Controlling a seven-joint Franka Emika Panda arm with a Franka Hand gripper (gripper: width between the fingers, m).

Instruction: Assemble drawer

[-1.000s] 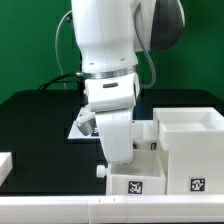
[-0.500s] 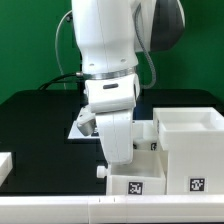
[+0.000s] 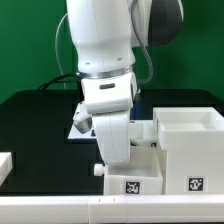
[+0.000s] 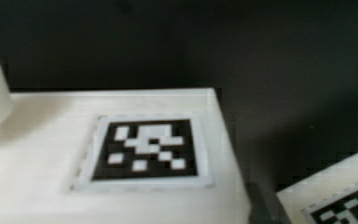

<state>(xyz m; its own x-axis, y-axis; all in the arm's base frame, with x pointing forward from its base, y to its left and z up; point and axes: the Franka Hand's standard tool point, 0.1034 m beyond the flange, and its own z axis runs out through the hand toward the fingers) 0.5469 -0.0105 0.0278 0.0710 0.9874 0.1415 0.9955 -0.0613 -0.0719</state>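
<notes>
On the table (image 3: 30,115), toward the exterior view's right: drawer housing (image 3: 190,150), white, open-topped, tagged. Tagged tray (image 3: 132,182) just beside it, on that view's left. Gripper (image 3: 114,160) low over tray; fingers hidden, opening cannot be told. Marker board (image 3: 78,128) farther back.

Exterior view: camera off arm (image 3: 105,50), raised above counter (image 3: 40,125), facing arm head-on against green wall (image 3: 25,40). Close: arm fills middle of frame, gripper (image 3: 113,158) just behind white tray (image 3: 150,172).

Wrist view: camera on wrist, looking down past gripper, very near, blurred. White surface (image 4: 51,110) with tag (image 4: 149,150) fills frame, dark counter beyond.

Shared: white parts directly under gripper; whether same tag, cannot tell.
</notes>
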